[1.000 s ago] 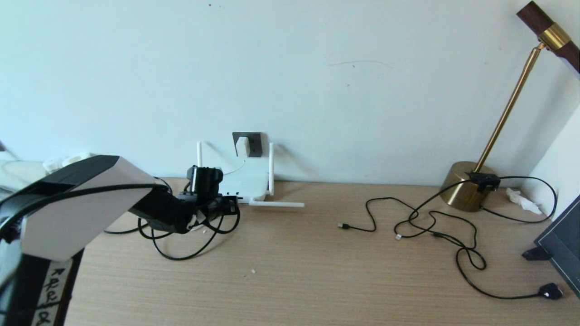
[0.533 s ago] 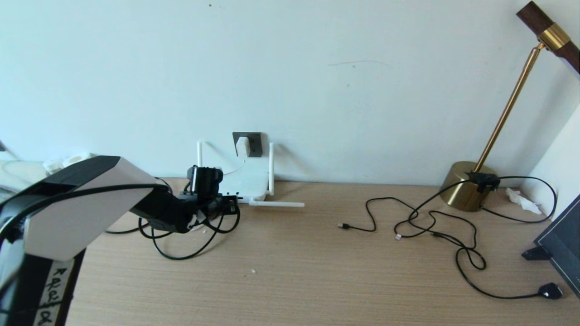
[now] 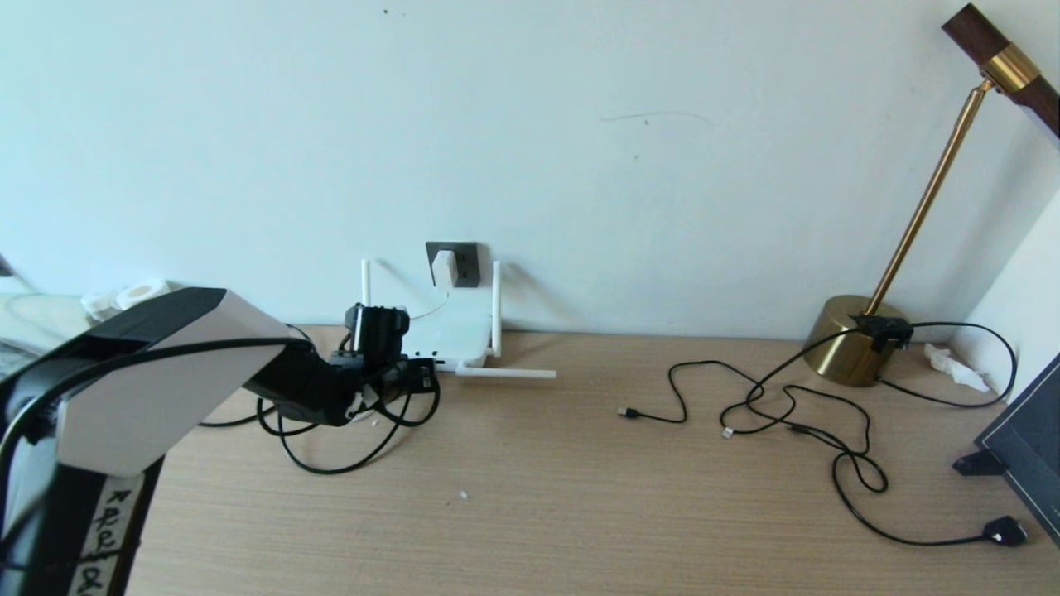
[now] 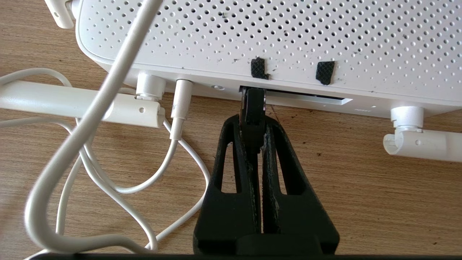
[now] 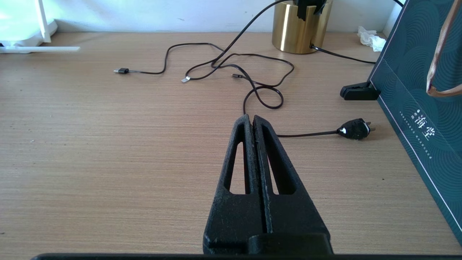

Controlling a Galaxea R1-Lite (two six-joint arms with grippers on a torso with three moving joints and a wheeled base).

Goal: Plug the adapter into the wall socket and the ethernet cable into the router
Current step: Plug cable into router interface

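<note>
The adapter [image 3: 443, 266] sits plugged into the grey socket [image 3: 460, 263] on the wall, at 12 o'clock above the router [image 3: 447, 339], its thin white cord [image 4: 90, 119] looping down across the desk [image 3: 580, 497] to a port on the router's edge. The router lies flat on the desk against the wall, two antennas upright, another lying level at its 3 o'clock. At the router's front edge the left end effector [image 4: 253, 124] is pinched nearly closed on the black plug of the ethernet cable [image 3: 331, 463], the plug's tip right at a dark port slot; whether it is fully seated cannot be told. Black loops of the arm's own wiring hang over the desk at the router's 7 o'clock, beneath the left arm. The right end effector [image 5: 250, 119] hangs over the desk with its fingers pressed together, holding nothing. Ahead of it, thin black cables [image 3: 795, 414] sprawl towards a brass lamp [image 3: 853, 343] at the head view's 3 o'clock, beside a dark green bag [image 5: 422, 90].
</note>
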